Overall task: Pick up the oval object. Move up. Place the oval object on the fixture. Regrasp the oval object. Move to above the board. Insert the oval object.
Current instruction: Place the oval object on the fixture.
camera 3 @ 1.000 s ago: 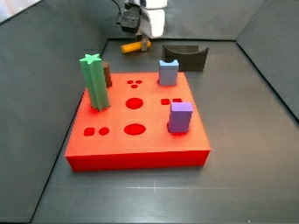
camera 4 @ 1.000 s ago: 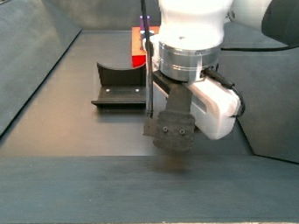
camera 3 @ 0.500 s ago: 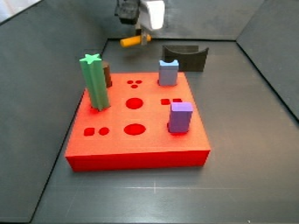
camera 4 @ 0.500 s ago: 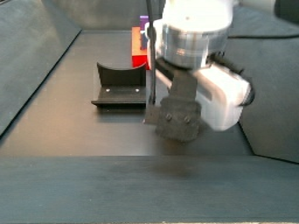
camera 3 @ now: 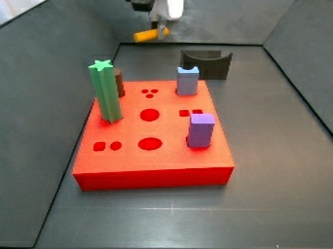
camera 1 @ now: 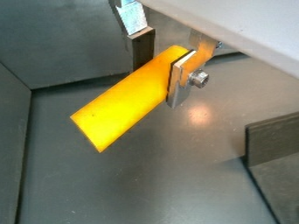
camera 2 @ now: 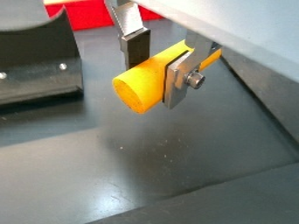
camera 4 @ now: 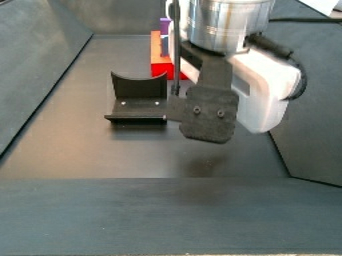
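Observation:
My gripper (camera 1: 162,61) is shut on the oval object (camera 1: 126,108), a smooth yellow-orange peg held level between the silver fingers, clear above the dark floor. It shows the same way in both wrist views (camera 2: 155,77). In a side view the gripper (camera 3: 158,27) is high at the back with the peg (camera 3: 147,34) sticking out sideways, left of and above the fixture (camera 3: 207,63). The red board (camera 3: 154,141) lies in front. In the opposite side view the gripper body (camera 4: 207,110) hides the peg, and the fixture (camera 4: 135,97) stands to its left.
On the board stand a green star-topped post (camera 3: 105,91), a lilac peg (camera 3: 188,80) and a purple square peg (camera 3: 201,130). Grey walls enclose the floor on all sides (camera 3: 293,58). The board's red edge (camera 2: 82,12) shows behind the fingers.
The gripper has risen with the oval object held in it, going from just above the floor to well above it. Nothing else has moved.

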{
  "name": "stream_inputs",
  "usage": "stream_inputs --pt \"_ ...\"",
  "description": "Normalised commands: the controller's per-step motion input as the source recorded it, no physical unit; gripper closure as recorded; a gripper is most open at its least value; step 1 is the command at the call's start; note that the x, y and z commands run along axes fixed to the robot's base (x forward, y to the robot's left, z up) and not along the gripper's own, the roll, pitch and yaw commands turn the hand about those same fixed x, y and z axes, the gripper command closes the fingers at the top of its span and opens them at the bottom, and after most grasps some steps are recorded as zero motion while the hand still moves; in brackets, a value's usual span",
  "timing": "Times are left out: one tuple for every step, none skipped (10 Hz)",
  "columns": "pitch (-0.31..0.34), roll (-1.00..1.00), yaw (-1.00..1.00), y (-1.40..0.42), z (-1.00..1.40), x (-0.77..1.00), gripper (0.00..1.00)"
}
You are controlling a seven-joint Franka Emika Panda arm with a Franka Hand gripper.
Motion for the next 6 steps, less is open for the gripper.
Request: stream_inputs --pt "0.033 0.01 0.0 0.0 1.0 -0.01 1.0" --pt "0.055 0.04 -0.01 0.0 1.0 -0.02 1.0" --pt "0.07 0.06 -0.01 0.0 1.0 -0.02 1.0" --pt "0.081 0.07 0.0 -0.01 1.0 -0.02 1.0" --pt "0.093 0.08 0.01 -0.01 1.0 -0.03 1.0" --pt "0.097 0.09 0.02 -0.01 1.0 -0.03 1.0"
